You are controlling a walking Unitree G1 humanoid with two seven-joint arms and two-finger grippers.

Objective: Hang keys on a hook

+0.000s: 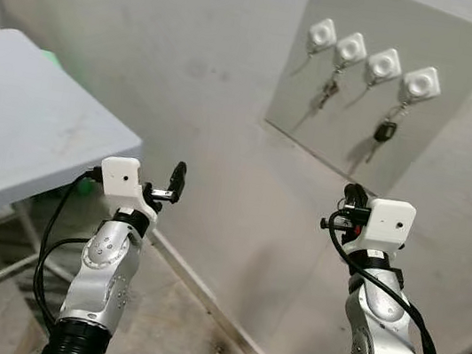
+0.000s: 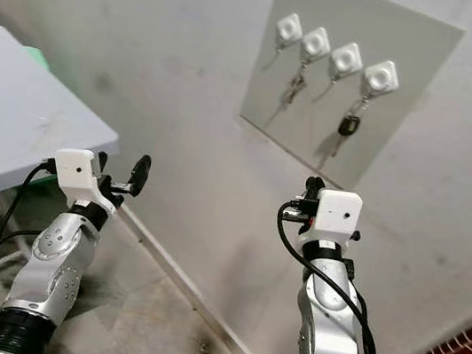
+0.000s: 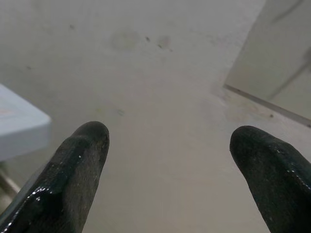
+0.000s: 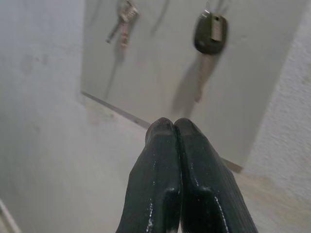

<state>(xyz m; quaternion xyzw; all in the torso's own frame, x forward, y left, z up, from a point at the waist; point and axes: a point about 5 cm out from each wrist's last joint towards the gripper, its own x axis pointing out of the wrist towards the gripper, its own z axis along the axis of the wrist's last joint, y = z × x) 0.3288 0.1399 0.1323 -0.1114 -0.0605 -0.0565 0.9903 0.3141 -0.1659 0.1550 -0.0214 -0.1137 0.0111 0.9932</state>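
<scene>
Black-fobbed key (image 1: 385, 131) hangs from a square white hook (image 1: 421, 83) on flat grey board (image 1: 470, 61)

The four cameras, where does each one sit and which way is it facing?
Left eye view: head, looking down at the wall's hook board; both arms show.
Right eye view: head, same scene.
Left wrist view: on the left arm, facing the wall past the open left pincer.
Right wrist view: on the right arm, past the shut right pincer, facing the black car key.
Shared: that key hangs in both eye views.

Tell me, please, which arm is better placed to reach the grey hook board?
Right: the right gripper sits below the grey wall-mounted hook board; the left gripper is beside the white table.
</scene>
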